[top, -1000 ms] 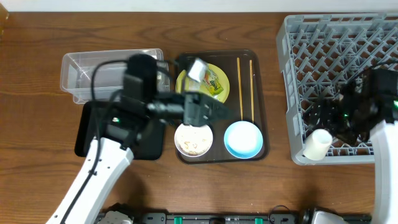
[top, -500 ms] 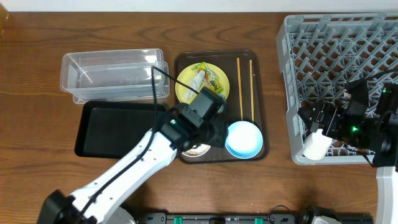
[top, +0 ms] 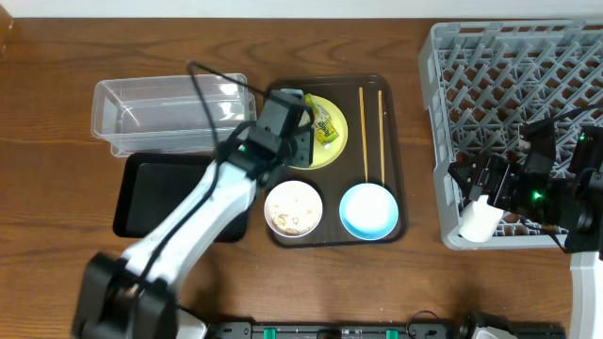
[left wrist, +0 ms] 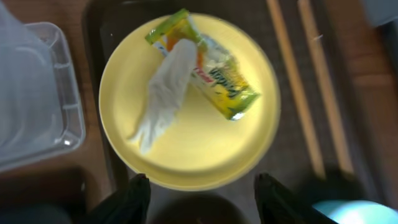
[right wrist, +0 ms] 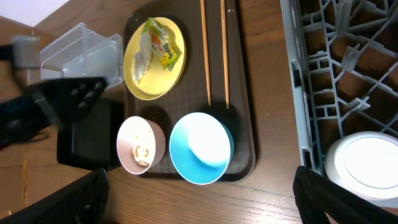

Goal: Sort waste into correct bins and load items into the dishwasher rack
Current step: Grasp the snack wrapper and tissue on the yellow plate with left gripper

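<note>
My left gripper (top: 297, 149) hovers open and empty over the near edge of the pale yellow plate (left wrist: 186, 106). On the plate lie the green-yellow snack wrapper (left wrist: 219, 82) and the crumpled white scrap (left wrist: 165, 93). The white bowl (top: 294, 209) holds beige food bits. The light blue bowl (top: 369, 211) sits beside it. Two chopsticks (top: 364, 132) lie to the right of the plate. My right gripper (top: 476, 181) is open wide and empty at the rack's (top: 518, 94) front left corner, by the white cup (top: 479, 218) lying there. In the right wrist view, the cup (right wrist: 364, 165) is at the right.
The plate, bowls and chopsticks rest on a dark brown serving tray (top: 400, 160). The clear tub (top: 160, 113) and the black tray (top: 155, 193) lie to the left of it, both under my left arm's reach.
My left arm has swung from above the white bowl to above the yellow plate. My right arm has stayed still for the last half second, and the cup has not moved.
</note>
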